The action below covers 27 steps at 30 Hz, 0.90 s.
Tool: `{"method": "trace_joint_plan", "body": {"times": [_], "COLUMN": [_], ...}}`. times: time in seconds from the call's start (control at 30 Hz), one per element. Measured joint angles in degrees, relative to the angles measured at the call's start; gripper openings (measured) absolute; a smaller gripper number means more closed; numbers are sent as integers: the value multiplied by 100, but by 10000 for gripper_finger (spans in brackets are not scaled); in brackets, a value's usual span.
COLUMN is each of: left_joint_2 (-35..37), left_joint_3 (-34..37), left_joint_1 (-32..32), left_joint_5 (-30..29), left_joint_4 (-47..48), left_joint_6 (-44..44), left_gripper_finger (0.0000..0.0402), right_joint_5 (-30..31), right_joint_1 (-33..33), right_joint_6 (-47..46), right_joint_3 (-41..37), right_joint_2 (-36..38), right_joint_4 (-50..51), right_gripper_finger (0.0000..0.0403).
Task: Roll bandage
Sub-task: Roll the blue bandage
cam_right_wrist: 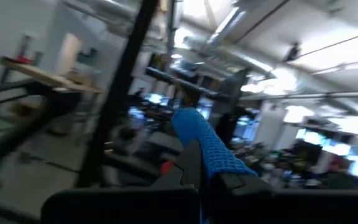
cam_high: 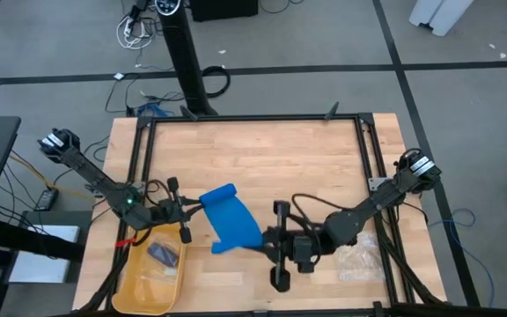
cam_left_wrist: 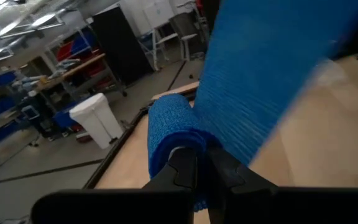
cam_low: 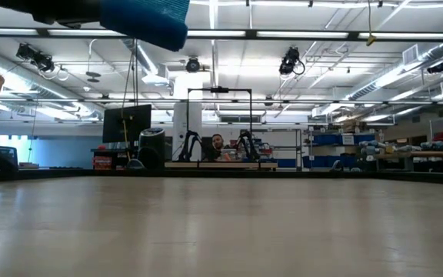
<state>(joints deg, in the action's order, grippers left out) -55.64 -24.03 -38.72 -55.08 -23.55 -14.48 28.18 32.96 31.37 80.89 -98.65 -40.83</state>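
Observation:
The bright blue bandage point(cam_high: 231, 220) hangs in the air between my two grippers, over the near middle of the table. Its far-left end is rolled into a thick cylinder point(cam_high: 218, 194), and a flat band runs from there to the near right. My left gripper point(cam_high: 194, 206) is shut on the rolled end. My right gripper point(cam_high: 267, 239) is shut on the flat end. In the low view the roll point(cam_low: 144, 19) shows high above the tabletop. My left gripper pinches the rolled end of the bandage point(cam_left_wrist: 173, 134) between its two fingers, coming level from the table's left. The roll is lifted clear of the table and the band point(cam_left_wrist: 272, 68) runs away from it toward my other gripper. My right gripper pinches the flat end of the bandage point(cam_right_wrist: 207, 152) between its two fingers, coming level from the table's right. The band stands on edge in the hold and is clear of the table.
A yellow tray point(cam_high: 139, 286) with a small dark packet point(cam_high: 164, 254) sits at the near left, right below my left gripper. A clear plastic bag point(cam_high: 359, 257) lies at the near right. The far half of the wooden table point(cam_high: 262, 150) is bare.

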Motion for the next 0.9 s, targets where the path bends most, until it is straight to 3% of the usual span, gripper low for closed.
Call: {"method": "trace_joint_plan", "body": {"times": [0.27,0.57,0.9], "left_joint_2": [-498,-638,-753], "left_joint_3": [-1,-196,-832], "left_joint_1": [-58,-594,-1135], "left_joint_5": [228,225,222], "left_joint_4": [-415,-562,-531], "left_joint_6": [-2,-36,-324], "left_gripper_finger": [17,17,17], "right_joint_5": [329,366,187], "right_joint_1": [-439,-1218,-2219], "right_joint_6": [643,681,-1091], "right_joint_3": [703,1226,1228], "right_joint_2": [0,2,-66], "right_joint_4": [238,732,1981], "right_gripper_finger": [0,0,3]}}
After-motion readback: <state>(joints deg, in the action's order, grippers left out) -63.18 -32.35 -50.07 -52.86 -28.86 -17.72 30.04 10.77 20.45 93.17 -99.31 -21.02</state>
